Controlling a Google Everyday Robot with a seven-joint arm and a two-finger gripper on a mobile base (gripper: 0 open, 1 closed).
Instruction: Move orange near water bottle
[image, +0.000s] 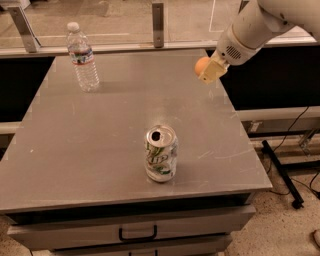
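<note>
Over the far right of the table (100, 150), gripper (209, 71) is clamped on orange (201, 65); I'd swing left, then lower gently just beside bottle (83, 60).

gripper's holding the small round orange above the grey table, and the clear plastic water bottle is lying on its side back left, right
No: in the camera view the clear plastic water bottle stands upright at back left. The gripper does hold the small round orange above the grey table.
</note>
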